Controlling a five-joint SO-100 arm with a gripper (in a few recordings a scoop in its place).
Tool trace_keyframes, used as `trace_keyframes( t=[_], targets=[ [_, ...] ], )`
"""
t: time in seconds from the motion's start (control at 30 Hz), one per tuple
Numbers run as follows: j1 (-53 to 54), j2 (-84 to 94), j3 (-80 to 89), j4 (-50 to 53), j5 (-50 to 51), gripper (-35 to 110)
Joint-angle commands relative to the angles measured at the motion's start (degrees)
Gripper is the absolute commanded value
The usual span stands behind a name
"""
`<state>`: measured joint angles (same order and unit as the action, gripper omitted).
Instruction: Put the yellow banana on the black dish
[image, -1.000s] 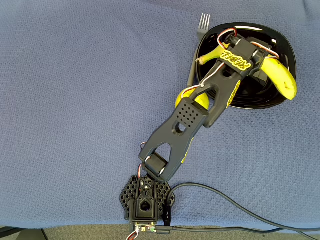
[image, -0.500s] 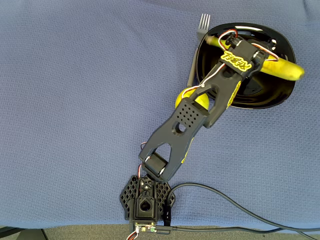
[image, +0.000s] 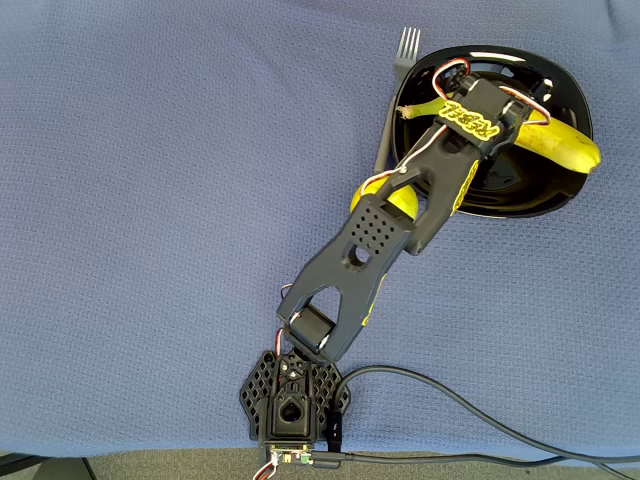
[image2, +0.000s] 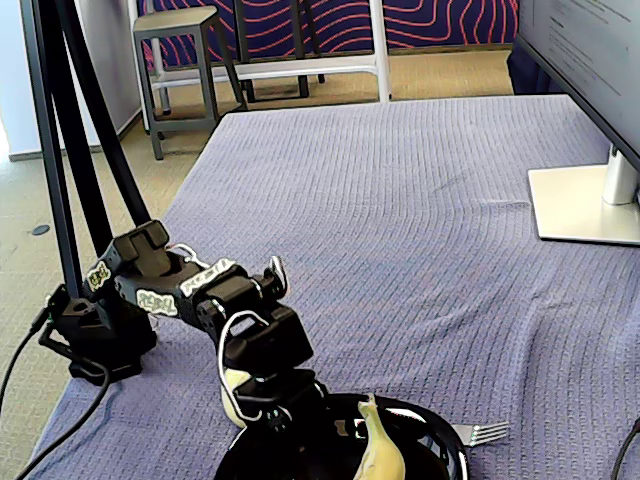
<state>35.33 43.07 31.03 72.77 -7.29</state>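
Resting lower now, yellow banana (image: 560, 148) in black dish (image: 570, 95)

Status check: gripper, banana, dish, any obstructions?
Gripper over the glossy black rounded-square dish, jaw state unclear. Long yellow banana lies across the dish, its tip past the rim. Silver fork beside the dish, round yellow-green apple under the arm.

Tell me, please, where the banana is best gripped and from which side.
Probably at its middle, from straight above, with the jaws across its width. The banana lies lengthwise across the dish, its thick end over the right rim in the overhead view, so the rim crowds the ends.
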Motion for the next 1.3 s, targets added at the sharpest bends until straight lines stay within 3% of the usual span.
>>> trace_keyframes(
  t=[0.0,0.23,0.37,0.5,1.0,1.27],
  targets=[
    [-1.32,10.02,1.41,2.72,2.46,6],
    [-2.9,26.37,14.33,7.65,3.25,0],
    [-4.66,39.55,28.04,7.12,0.62,0],
    [-7.73,52.47,43.59,6.68,4.22,0],
    [-41.31,106.7,100.02,-9.67,3.6,0],
    [-39.9,119.36,119.53,-9.32,-0.44,0]
  ],
)
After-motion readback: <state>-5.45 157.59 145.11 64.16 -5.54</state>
